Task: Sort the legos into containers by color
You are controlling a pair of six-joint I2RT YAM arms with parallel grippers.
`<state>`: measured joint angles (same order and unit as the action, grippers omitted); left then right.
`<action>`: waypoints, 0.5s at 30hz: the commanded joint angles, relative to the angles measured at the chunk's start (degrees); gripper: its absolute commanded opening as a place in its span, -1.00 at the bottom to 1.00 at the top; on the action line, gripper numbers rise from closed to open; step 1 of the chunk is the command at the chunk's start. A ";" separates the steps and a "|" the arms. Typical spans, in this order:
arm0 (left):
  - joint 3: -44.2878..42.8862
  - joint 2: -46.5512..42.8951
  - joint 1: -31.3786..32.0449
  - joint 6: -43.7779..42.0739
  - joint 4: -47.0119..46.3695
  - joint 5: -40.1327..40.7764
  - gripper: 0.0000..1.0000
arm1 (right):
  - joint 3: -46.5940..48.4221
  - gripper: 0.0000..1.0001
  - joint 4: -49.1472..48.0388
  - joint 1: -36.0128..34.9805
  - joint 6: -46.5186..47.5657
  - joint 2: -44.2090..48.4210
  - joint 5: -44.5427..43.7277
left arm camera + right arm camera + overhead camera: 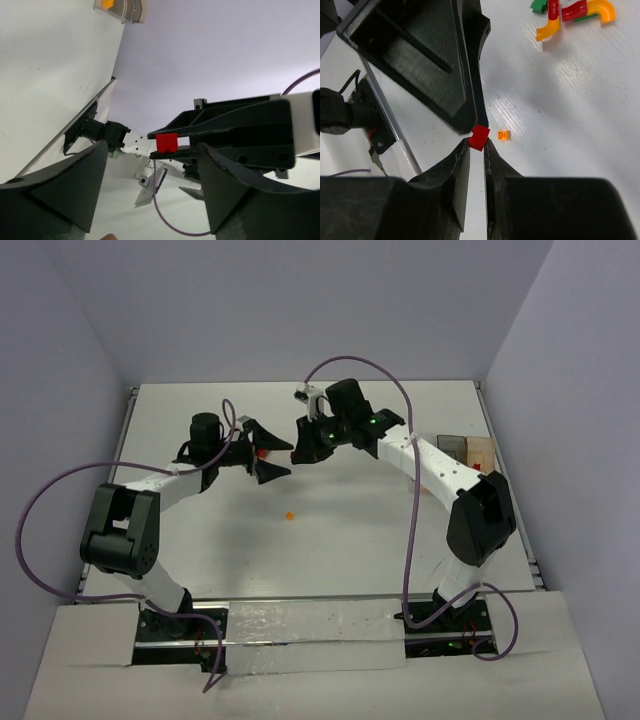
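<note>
Red lego brick [480, 136] pinched above the white table [350, 560], between the two arms.

The table carries both arms, which meet over its far centre. The containers [466, 448] stand at the right edge, well apart from the grippers; one compartment holds an orange piece [106, 4]. The left gripper [150, 200] is released, its fingers spread wide on either side of the brick without gripping it. The right gripper [477, 146] is clenched on the red lego brick, held at its fingertips and raised off the surface. One orange lego brick [503, 134] lies loose on the table near the centre.
</note>
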<state>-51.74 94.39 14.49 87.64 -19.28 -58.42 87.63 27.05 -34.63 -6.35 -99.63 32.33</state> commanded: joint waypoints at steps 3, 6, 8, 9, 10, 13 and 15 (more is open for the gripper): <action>-5.95 -1.90 -2.83 -11.38 11.21 2.50 0.95 | -4.34 -1.00 -2.61 2.40 1.78 6.29 -1.37; -9.24 -3.27 -4.38 -23.47 20.71 9.34 0.99 | -8.22 -1.00 0.42 6.22 5.11 9.41 -1.69; -12.98 -4.26 -4.03 -31.19 26.39 14.27 0.98 | -11.40 -1.00 3.39 10.00 9.36 12.10 -2.44; -13.58 -5.26 -3.55 -35.18 27.80 18.11 0.98 | -12.41 -1.00 4.95 13.45 10.86 13.36 -2.52; -13.93 -6.96 -2.55 -40.06 28.62 24.00 0.98 | -13.27 -1.00 7.31 15.75 12.83 14.86 -2.14; -15.84 -10.46 1.57 -52.70 30.25 38.00 0.98 | -11.27 -1.00 17.02 27.05 21.25 15.35 -1.74; -18.52 -10.28 4.61 -59.51 33.75 45.10 0.98 | -10.05 -1.00 22.93 34.70 28.53 14.92 -3.56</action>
<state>-63.89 87.74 13.68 47.96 7.82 -32.33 74.67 36.82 -10.41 7.18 -86.85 31.09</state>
